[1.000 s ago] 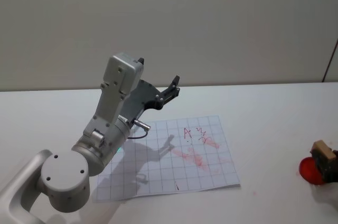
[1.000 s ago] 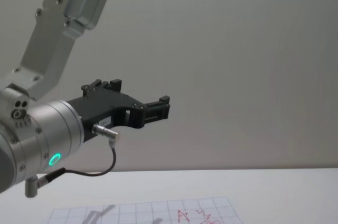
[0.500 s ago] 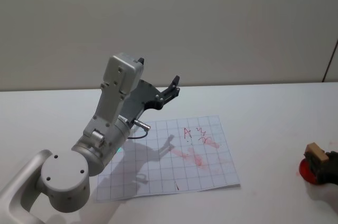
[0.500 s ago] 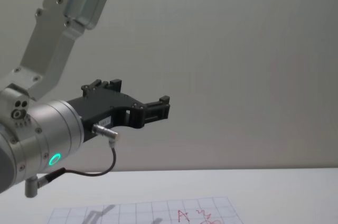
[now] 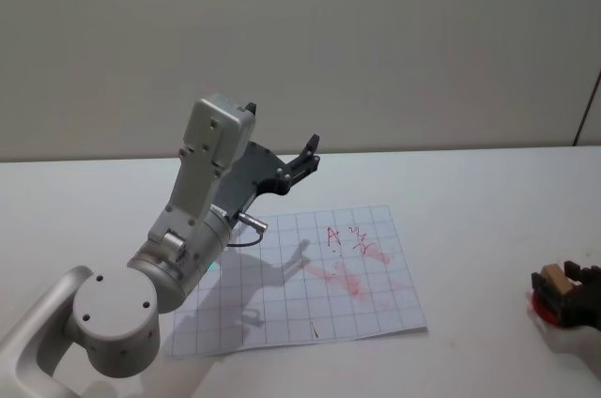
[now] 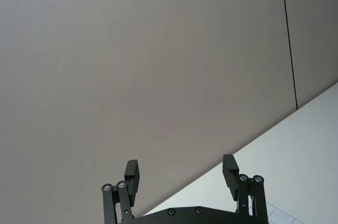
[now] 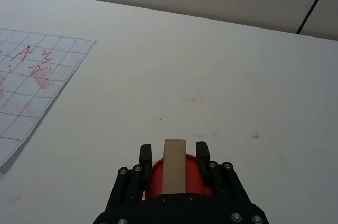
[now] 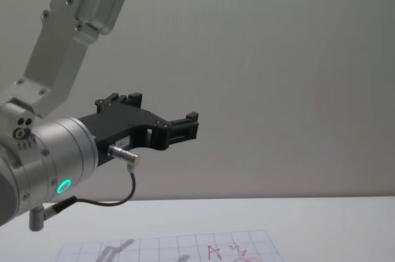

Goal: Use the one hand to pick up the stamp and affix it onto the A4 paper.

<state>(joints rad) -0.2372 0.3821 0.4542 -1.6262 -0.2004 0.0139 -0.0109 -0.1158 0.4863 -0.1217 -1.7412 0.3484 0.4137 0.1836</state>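
My right gripper [image 5: 564,279] is low at the table's right edge, opening around the tan wooden stamp [image 5: 556,276]. In the right wrist view the stamp [image 7: 174,170] stands upright between the black fingers [image 7: 146,153] of that gripper [image 7: 174,151], right over a round red ink pad [image 7: 157,179]. The A4 paper [image 5: 310,276], gridded and bearing red marks, lies flat mid-table, well left of the stamp. My left gripper [image 5: 306,156] is raised high above the paper's far edge. It is open and holds nothing in the left wrist view [image 6: 180,171].
The red ink pad [image 5: 544,308] sits on the white table near the right edge. The raised left arm [image 8: 55,151] looms over the table's left half. Faint red smudges [image 7: 193,99] mark the tabletop between paper and pad.
My right gripper has lowered the stamp down onto the red pad. The left arm has not moved.
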